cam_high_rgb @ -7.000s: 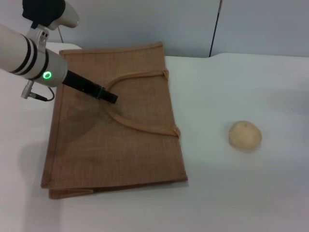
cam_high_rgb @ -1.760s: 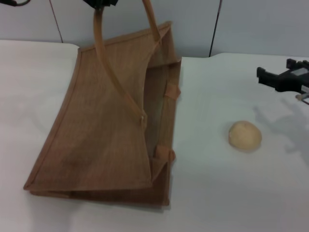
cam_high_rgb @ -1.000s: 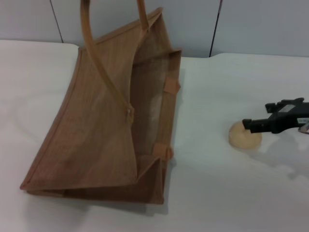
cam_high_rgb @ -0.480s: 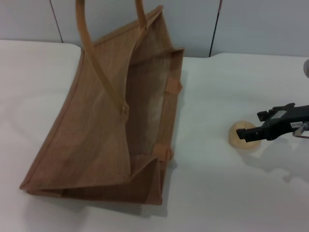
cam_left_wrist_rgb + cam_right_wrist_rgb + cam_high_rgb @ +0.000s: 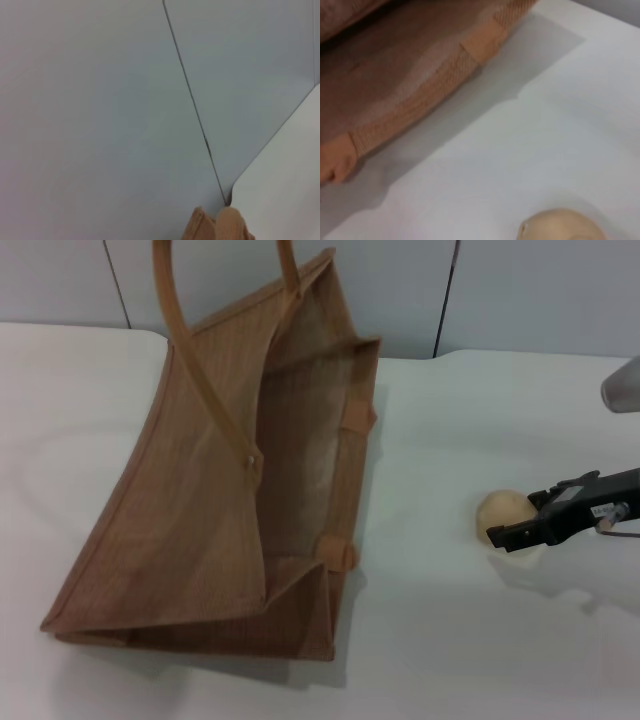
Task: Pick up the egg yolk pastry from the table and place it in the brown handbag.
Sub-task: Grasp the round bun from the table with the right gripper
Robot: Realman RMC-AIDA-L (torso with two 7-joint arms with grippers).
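Observation:
The brown handbag (image 5: 200, 490) lies on the white table (image 5: 430, 640) with its upper side pulled up by one handle (image 5: 170, 300), so its mouth gapes toward the right. That handle runs out of the top of the head view, and my left gripper is out of view. The egg yolk pastry (image 5: 502, 512) sits on the table to the right of the bag. My right gripper (image 5: 528, 520) is low at the pastry's right side, open, with its fingers on either side of it. The right wrist view shows the pastry (image 5: 562, 226) and the bag's open edge (image 5: 430, 80).
A grey wall with a dark vertical seam (image 5: 445, 300) stands behind the table. A strip of bare table (image 5: 420, 490) separates the bag's mouth from the pastry. The left wrist view shows the wall and a tan bit of the bag (image 5: 220, 227).
The bag went from flat to lifted by its handle, and its mouth has opened wider. My right gripper came in from the right and lowered onto the pastry's right side.

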